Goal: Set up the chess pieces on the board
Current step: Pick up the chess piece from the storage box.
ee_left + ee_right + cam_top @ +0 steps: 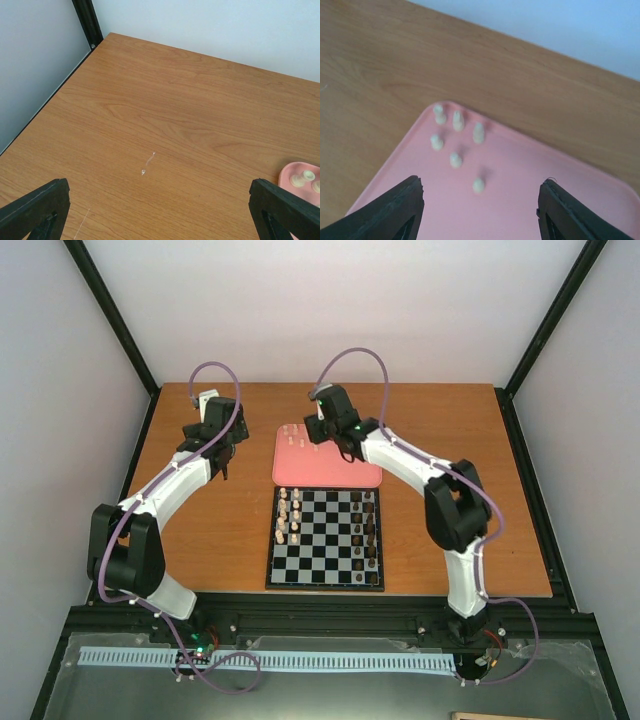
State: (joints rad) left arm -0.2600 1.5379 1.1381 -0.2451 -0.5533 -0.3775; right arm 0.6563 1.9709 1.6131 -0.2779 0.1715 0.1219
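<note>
The board (325, 538) lies at the middle of the table's front edge, with cream chess pieces (289, 515) standing in its two left columns. Several more cream pieces (455, 142) stand on the far left corner of the pink tray (520, 200). My right gripper (480, 212) hovers open and empty over the tray, just behind the nearest piece (478, 185); it also shows in the top view (322, 433). My left gripper (160, 210) is open and empty above bare wood, left of the tray (292, 172); it shows in the top view (222, 462).
Dark brown pieces (370, 527) fill the board's two right columns. The pink tray (330, 462) sits just beyond the board. Black frame posts (87, 22) and white walls bound the table at the back and sides.
</note>
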